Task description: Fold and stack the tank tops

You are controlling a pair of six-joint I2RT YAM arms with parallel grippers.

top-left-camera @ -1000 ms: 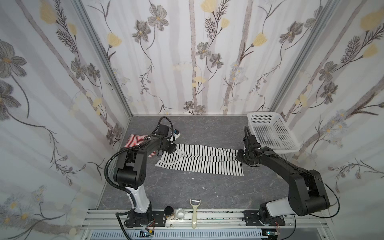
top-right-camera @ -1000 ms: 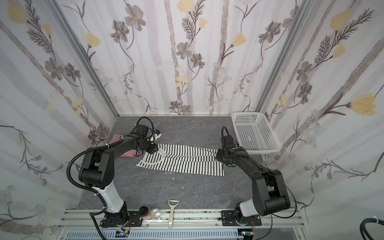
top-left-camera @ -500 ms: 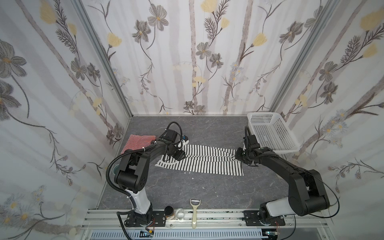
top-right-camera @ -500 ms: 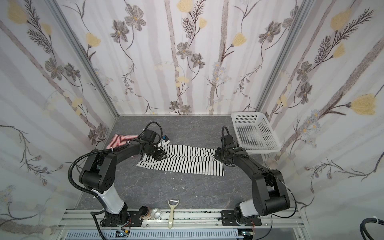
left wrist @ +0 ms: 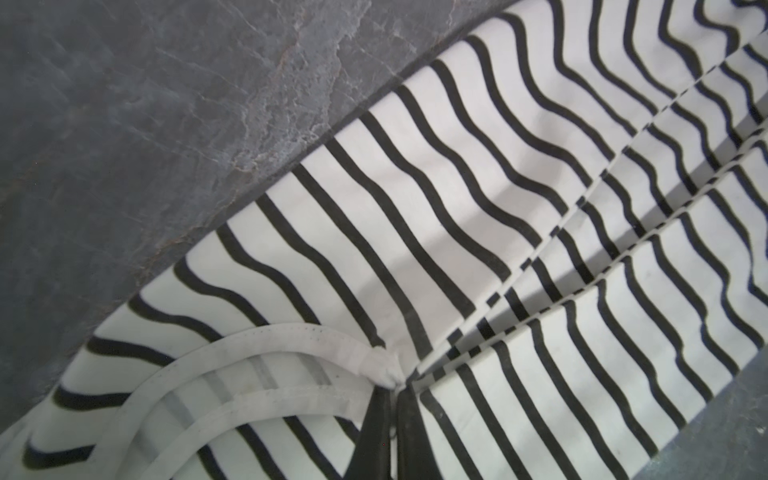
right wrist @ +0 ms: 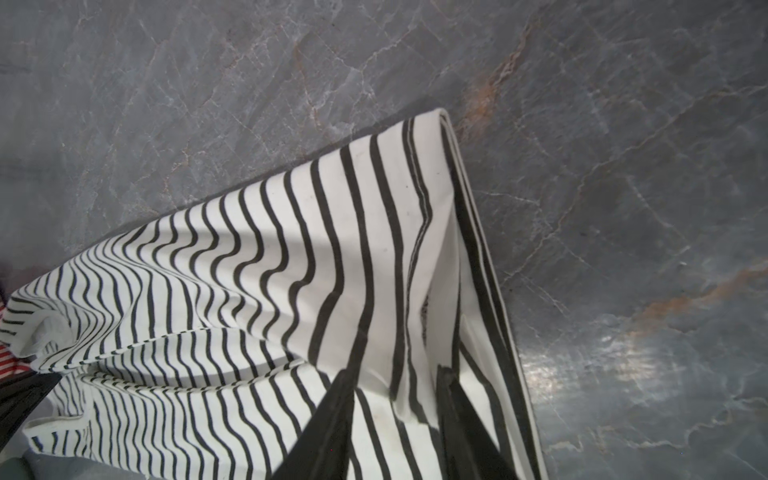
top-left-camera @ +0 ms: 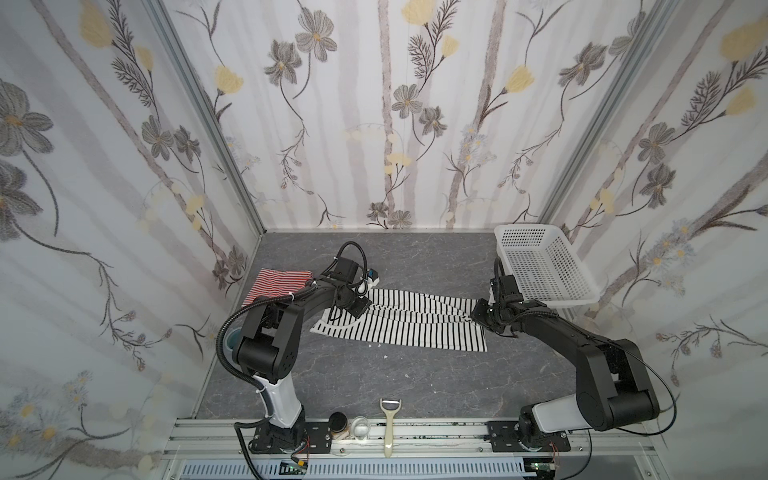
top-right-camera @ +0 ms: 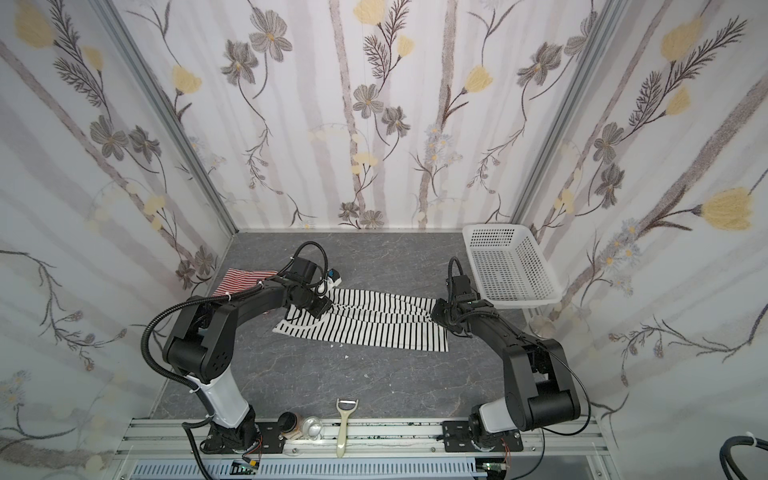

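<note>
**A:** Where is the black-striped tank top (top-left-camera: pixel 407 324) now?

**B:** It lies stretched out on the grey table (top-left-camera: pixel 395 386), to the left of the white perforated basket (top-left-camera: pixel 544 266) in both top views. One end of it comes near to the basket's front corner.

**A:** And the left gripper (left wrist: pixel 394 395)?

**B:** It is at the end of the top that is far from the basket. Its jaws are pressed together on the white edging, with a small pinch of cloth between them.

**A:** The right gripper (right wrist: pixel 394 374)?

**B:** It is at the end next to the basket. Its fingers stand a little apart around a fold of the hem, not yet gripping it. Wrinkles run out from there.

**A:** And the red-and-white tank top (top-left-camera: pixel 278 282)?

**B:** It lies flat, farther from the basket than the striped one, and the left arm partly hides it.
</note>
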